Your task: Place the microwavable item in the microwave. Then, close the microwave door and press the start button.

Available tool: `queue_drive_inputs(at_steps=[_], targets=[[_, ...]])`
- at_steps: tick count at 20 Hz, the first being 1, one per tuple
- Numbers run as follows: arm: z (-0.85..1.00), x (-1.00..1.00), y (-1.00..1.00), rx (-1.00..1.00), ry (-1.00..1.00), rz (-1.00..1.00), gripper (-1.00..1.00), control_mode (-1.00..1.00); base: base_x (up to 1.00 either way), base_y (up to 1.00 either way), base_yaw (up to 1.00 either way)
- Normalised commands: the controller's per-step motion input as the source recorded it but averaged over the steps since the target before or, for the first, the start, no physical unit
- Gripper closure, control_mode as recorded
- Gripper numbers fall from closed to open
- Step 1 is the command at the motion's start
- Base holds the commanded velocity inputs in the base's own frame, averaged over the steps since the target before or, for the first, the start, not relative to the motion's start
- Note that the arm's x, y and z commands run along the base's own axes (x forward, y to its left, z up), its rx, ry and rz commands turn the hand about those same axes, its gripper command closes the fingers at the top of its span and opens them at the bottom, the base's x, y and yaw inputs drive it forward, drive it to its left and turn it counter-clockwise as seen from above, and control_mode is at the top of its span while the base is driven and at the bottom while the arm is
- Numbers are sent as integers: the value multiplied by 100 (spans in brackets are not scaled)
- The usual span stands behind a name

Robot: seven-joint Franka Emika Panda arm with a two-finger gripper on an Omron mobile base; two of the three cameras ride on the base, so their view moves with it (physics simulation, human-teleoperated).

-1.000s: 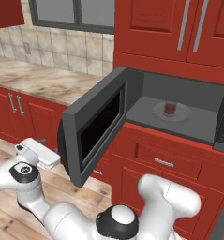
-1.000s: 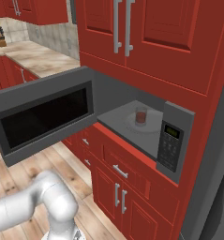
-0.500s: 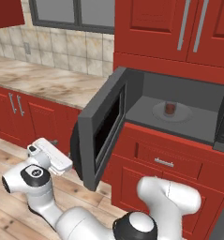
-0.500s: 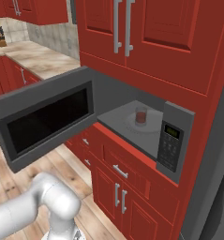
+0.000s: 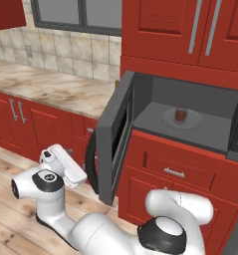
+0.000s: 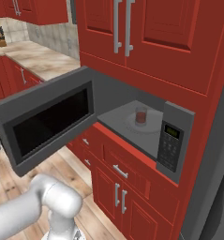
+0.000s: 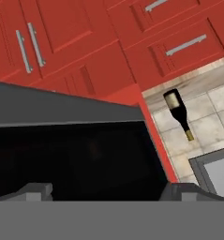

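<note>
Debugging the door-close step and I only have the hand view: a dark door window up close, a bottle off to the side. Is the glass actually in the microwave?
Observer: Yes. The tumbler stands upright on the turntable plate inside the microwave.
Operator: How far open is the door?
Observer: The microwave door stands roughly half open, swung out from its left hinge side.
Operator: Where's the hand relative to it?
Observer: The gripper is on the door's outer face, low down, fingers apart with nothing between them.
Operator: And the start button?
Observer: The control panel is right of the cavity, unobstructed.
</note>
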Motion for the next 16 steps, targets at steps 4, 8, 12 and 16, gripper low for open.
queue_drive_inputs(at_steps=[4,8,12,16], targets=[[0,6,-100,15,0,0,-100,-100,0,0,0],[2,0,-100,13,0,0,-100,-100,0,0,0],[4,0,-100,11,-3,0,-100,-100,0,0,0],[3,0,-100,10,-5,0,-100,-100,0,0,0]])
